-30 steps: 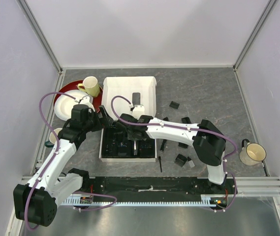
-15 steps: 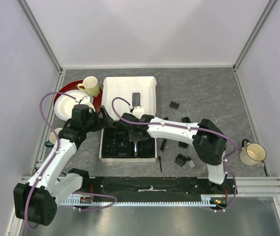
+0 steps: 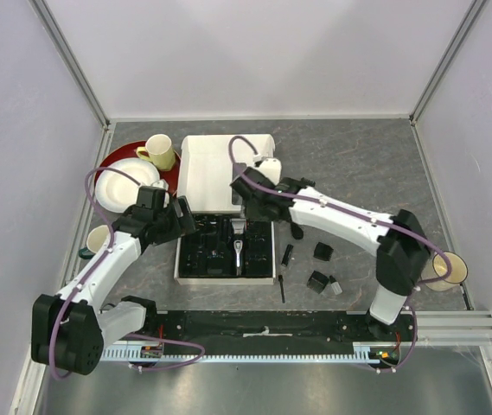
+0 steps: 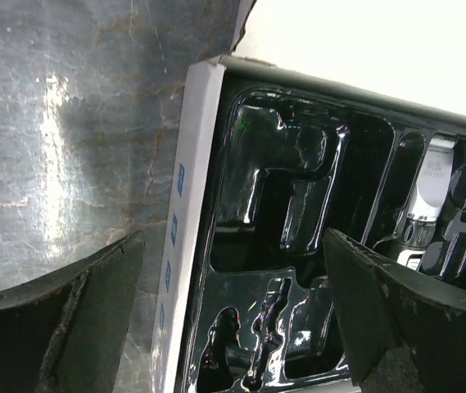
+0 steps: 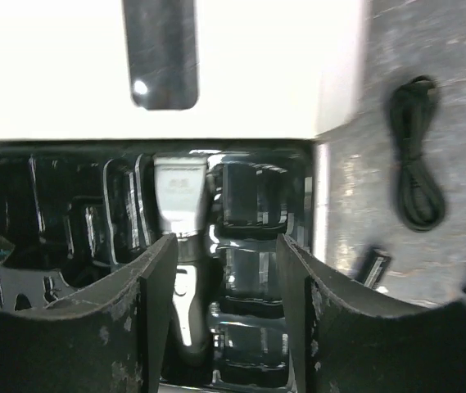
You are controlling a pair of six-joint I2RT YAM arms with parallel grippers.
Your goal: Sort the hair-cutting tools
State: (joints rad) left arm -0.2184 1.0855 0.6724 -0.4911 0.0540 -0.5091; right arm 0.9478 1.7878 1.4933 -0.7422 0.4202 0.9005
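The black-and-silver clipper lies in the black tray of the white box; it also shows in the right wrist view and the left wrist view. My right gripper is open and empty above the tray's far end, its jaws apart over the clipper's slot. My left gripper is open and empty, straddling the box's left wall. The coiled cord lies right of the box. Comb attachments and the thin brush lie on the table to the right.
The box's white lid stands open behind the tray. A red plate with a white plate and a yellow mug sits at the back left. Another mug is at the left, and one at the far right.
My right gripper has pulled back from over the tray toward the lid, uncovering the clipper lying in the tray. My left gripper has moved down over the box's left wall.
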